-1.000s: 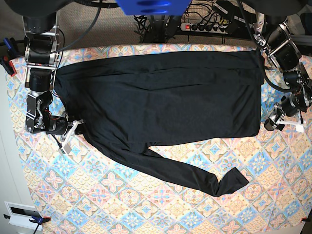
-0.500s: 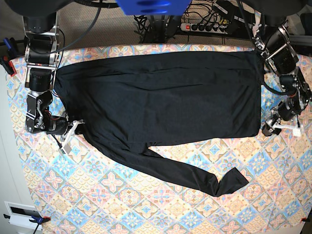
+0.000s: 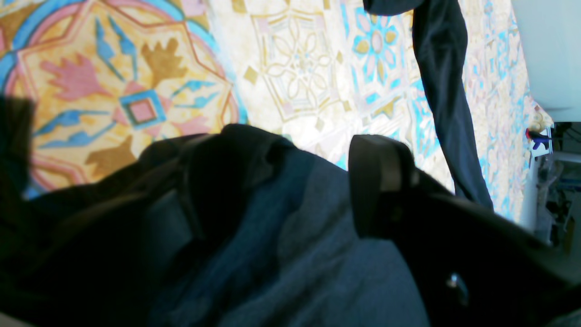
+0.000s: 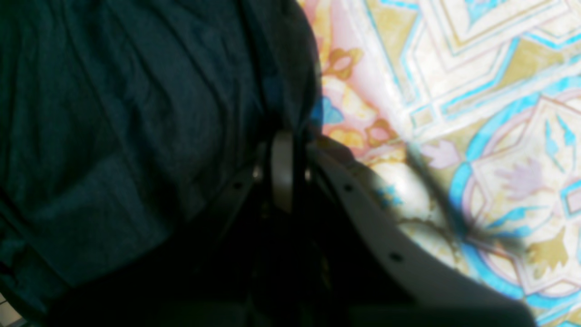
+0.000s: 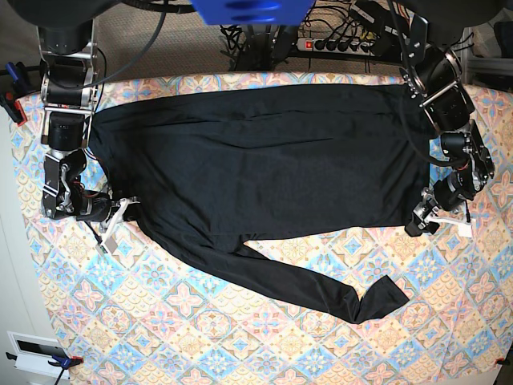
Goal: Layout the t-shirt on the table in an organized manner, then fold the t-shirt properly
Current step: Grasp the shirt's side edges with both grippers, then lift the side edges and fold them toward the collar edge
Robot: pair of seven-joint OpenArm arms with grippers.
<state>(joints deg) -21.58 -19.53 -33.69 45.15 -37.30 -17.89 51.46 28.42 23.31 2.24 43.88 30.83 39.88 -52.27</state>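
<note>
Base view: my left gripper (image 5: 422,220) has moved in, closing on the t-shirt (image 5: 264,160) hem corner; right gripper (image 5: 120,215) stays clenched on it

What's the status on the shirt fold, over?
Left gripper at t-shirt hem corner, fabric bunched beneath. Right gripper at opposite edge, grip unclear. T-shirt flat on table, one sleeve trailing.

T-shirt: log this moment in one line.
t-shirt: spread flat, sleeve trailing | left gripper: at hem corner | right gripper: at shoulder edge
</note>
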